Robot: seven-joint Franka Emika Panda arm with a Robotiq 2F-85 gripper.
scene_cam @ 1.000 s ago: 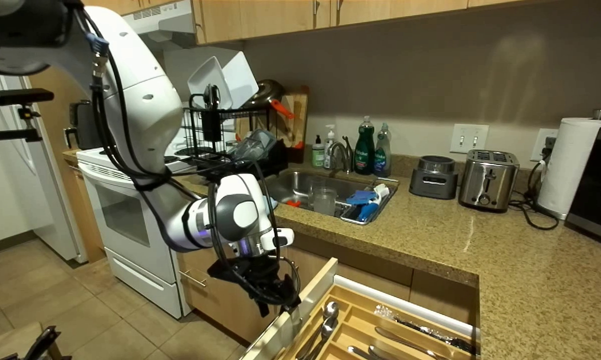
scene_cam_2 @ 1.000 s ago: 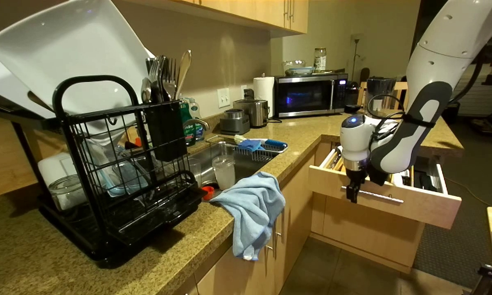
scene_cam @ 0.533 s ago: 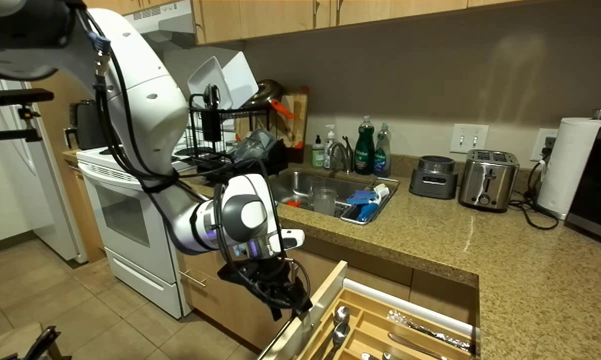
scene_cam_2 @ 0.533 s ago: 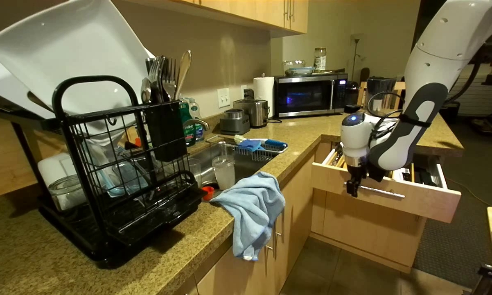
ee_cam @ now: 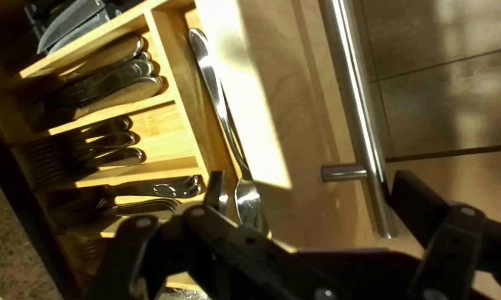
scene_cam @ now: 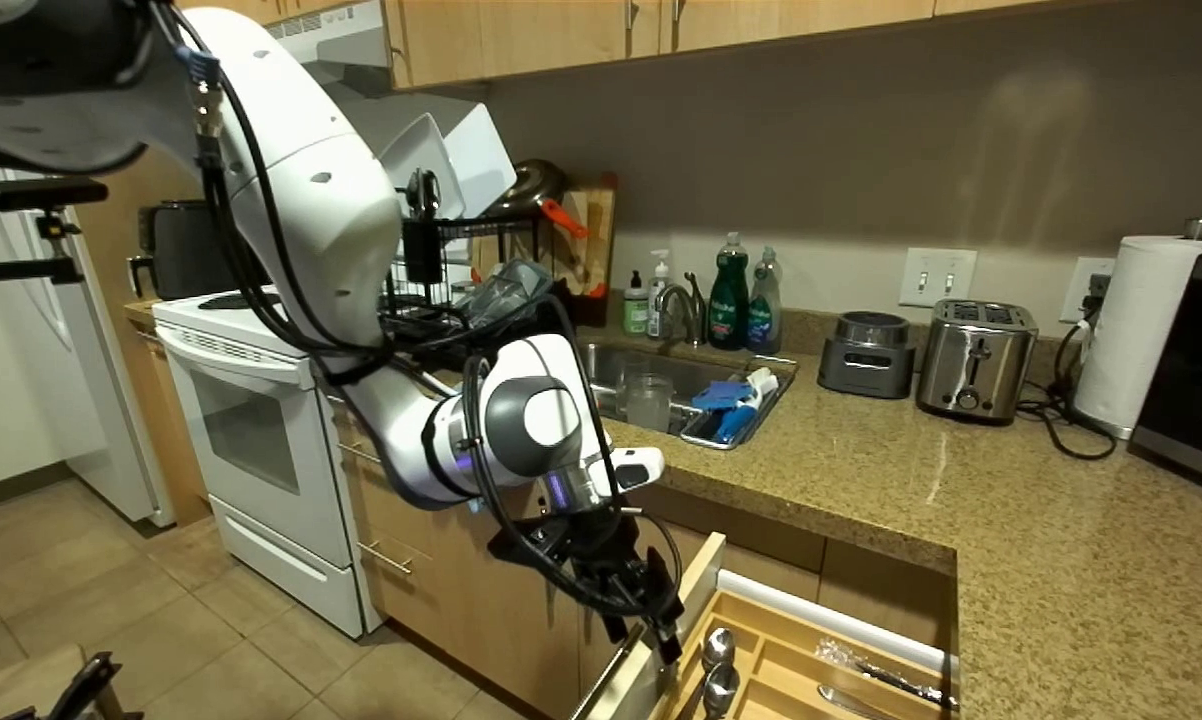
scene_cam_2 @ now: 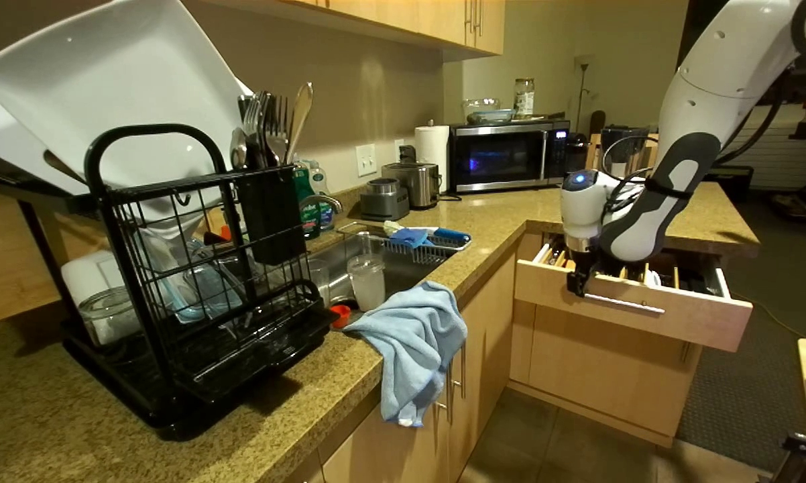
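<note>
drawer (scene_cam_2: 698,320) straddled by wide-set fingers (ee_cam: 419,200)

the drawer is seen drawn out at the right of an exterior view. nothing is held by the gripper (ee_cam: 311,183); whether the handle (ee_cam: 361,100), right of centre in the wrist view, is touched cannot be told. a weighty load may be expected from the cutlery (ee_cam: 142,88); the rigid, slick handle would be best grasped mid-length.

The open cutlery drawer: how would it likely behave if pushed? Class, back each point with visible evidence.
The drawer would probably be rigid, as its front looks like a stiff panel. It may feel rather heavy, since it carries plenty of metal-looking cutlery. A jolt could rattle the spoons, which appear to lie loose, though the dividers should limit sliding.
</note>
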